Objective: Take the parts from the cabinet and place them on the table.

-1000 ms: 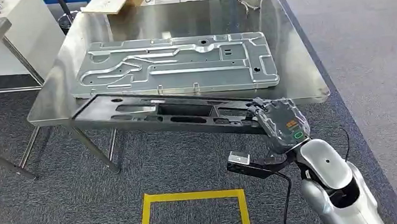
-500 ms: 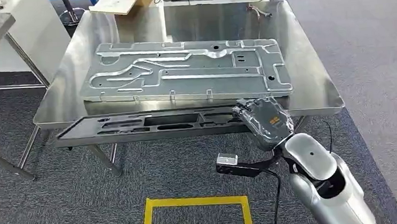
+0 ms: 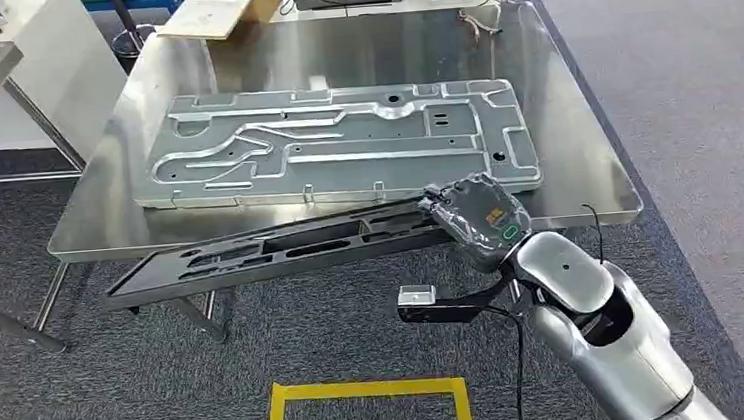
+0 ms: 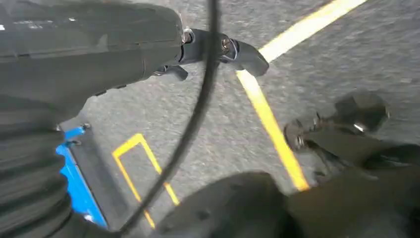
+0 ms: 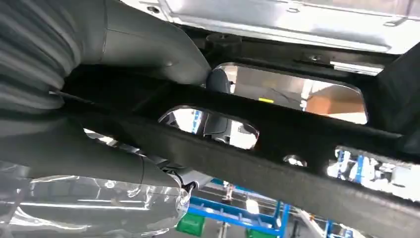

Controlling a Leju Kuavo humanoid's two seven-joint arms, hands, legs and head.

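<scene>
The right hand [image 3: 477,219] grips one end of the long black frame [image 3: 281,249], which hangs low beside the counter [image 3: 585,168], so it should lift that far end higher first.

Grey carpet [image 4: 317,59] w/ yellow tape lines [image 4: 270,121] is seen; a black cable [image 4: 198,114] is strung across; blue strip [image 4: 77,183] lies approx 8 o'clock.

The long black part [image 3: 281,247] in the right hand [image 3: 476,217] now tilts: its left end dipped lower in the frame, right end rose to the tabletop [image 3: 585,168] front edge.
</scene>
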